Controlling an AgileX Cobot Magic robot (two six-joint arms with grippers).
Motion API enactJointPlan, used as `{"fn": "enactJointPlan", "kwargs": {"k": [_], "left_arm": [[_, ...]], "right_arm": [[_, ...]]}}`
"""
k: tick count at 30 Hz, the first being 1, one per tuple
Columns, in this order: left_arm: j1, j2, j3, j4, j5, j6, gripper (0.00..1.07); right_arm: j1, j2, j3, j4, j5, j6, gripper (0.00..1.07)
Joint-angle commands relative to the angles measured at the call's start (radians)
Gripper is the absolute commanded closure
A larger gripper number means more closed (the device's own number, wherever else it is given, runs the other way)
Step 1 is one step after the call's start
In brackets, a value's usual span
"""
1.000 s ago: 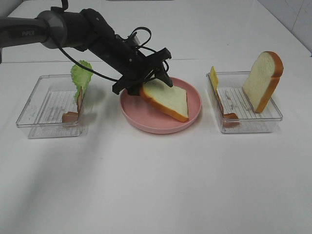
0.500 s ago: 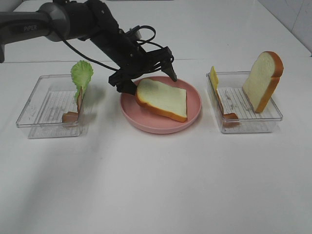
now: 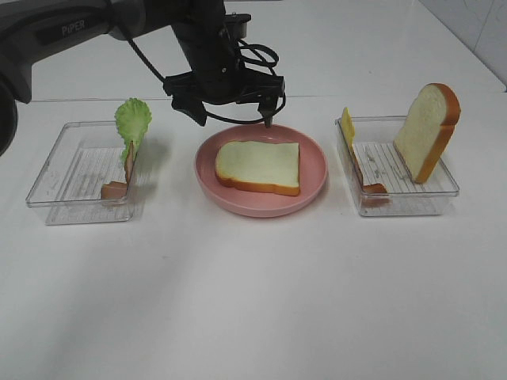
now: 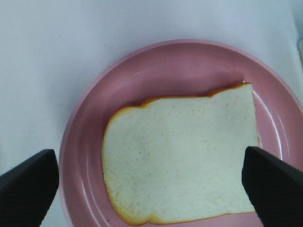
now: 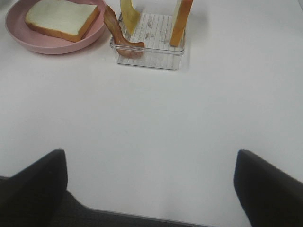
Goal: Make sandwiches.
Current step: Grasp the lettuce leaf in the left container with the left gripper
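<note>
A white bread slice [image 3: 260, 165] with orange-brown crust lies flat on the round pink plate [image 3: 315, 165] in the middle. It fills the left wrist view [image 4: 182, 153] and shows far off in the right wrist view [image 5: 61, 19]. My left gripper [image 3: 231, 117] hangs open and empty just above the plate's far rim. A second bread slice [image 3: 428, 131] stands upright in the right clear tray [image 3: 412, 204], with yellow cheese [image 3: 347, 125] and a meat strip [image 3: 360, 177]. Green lettuce [image 3: 132, 120] and meat [image 3: 116, 188] stand in the left tray [image 3: 71, 207]. My right gripper [image 5: 150, 179] is open, off to the side over bare table.
The white table's back edge runs behind the plate. A white tiled wall [image 3: 475, 24] rises at the far right. The left arm [image 3: 95, 20] reaches in from the upper left, above the left tray.
My left gripper let go of the bread slice, which dropped from tilted to flat on the plate. The gripper rose and drew back toward the plate's far rim.
</note>
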Motion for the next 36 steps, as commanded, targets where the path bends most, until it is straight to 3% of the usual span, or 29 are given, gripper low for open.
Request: {"fn": "enactJointPlan", "kwargs": {"k": [1, 2, 4, 8, 13, 20, 24, 28, 36], "left_arm": [[-0.004, -0.008, -0.059, 0.023, 0.099, 0.017, 0.06], [-0.004, -0.008, -0.059, 0.023, 0.099, 0.017, 0.06], [-0.002, -0.008, -0.13, 0.024, 0.182, 0.079, 0.06], [0.008, -0.01, -0.222, 0.027, 0.267, 0.086, 0.06], [0.012, -0.063, -0.226, 0.017, 0.267, 0.113, 0.07], [0.072, -0.186, -0.122, 0.017, 0.267, 0.123, 0.07], [0.149, -0.272, 0.007, 0.016, 0.267, 0.122, 0.07], [0.225, -0.292, 0.073, 0.0, 0.266, 0.11, 0.07], [0.255, -0.255, 0.083, -0.007, 0.257, 0.098, 0.07]], "right_arm": [[-0.005, -0.023, 0.0, 0.004, -0.003, 0.007, 0.14], [-0.005, -0.023, 0.0, 0.004, -0.003, 0.007, 0.14], [-0.005, -0.023, 0.0, 0.004, -0.003, 0.007, 0.14], [-0.005, -0.023, 0.0, 0.004, -0.003, 0.007, 0.14], [-0.005, -0.023, 0.0, 0.004, -0.003, 0.007, 0.14], [-0.005, -0.023, 0.0, 0.004, -0.003, 0.007, 0.14], [-0.005, -0.023, 0.0, 0.004, -0.003, 0.007, 0.14], [-0.005, -0.023, 0.0, 0.004, -0.003, 0.007, 0.14], [-0.005, -0.023, 0.0, 0.004, -0.003, 0.007, 0.14]]}}
